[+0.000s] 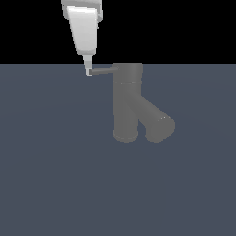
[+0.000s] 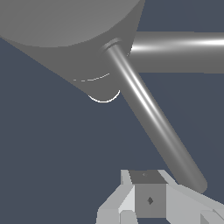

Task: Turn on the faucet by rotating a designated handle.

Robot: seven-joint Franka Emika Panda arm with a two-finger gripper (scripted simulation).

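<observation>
The matte grey faucet point(image 1: 126, 99) stands upright on the floor, its thick slanted spout point(image 1: 156, 122) branching toward the exterior view's right. A thin silver handle point(image 1: 103, 71) sticks out sideways from the cylinder's top toward the exterior view's left. My white gripper point(image 1: 88, 70) hangs down from above with its tip at the handle's free end. In the wrist view the handle point(image 2: 153, 118) runs from the faucet top point(image 2: 65, 26) to just beside my gripper point(image 2: 148, 201). The fingers look pressed together with nothing between them, and whether they touch the rod is unclear.
Flat blue-grey floor point(image 1: 55, 175) surrounds the faucet on all sides. The spout point(image 2: 183, 50) shows as a bright thick cylinder beyond the handle in the wrist view. Nothing else stands in view.
</observation>
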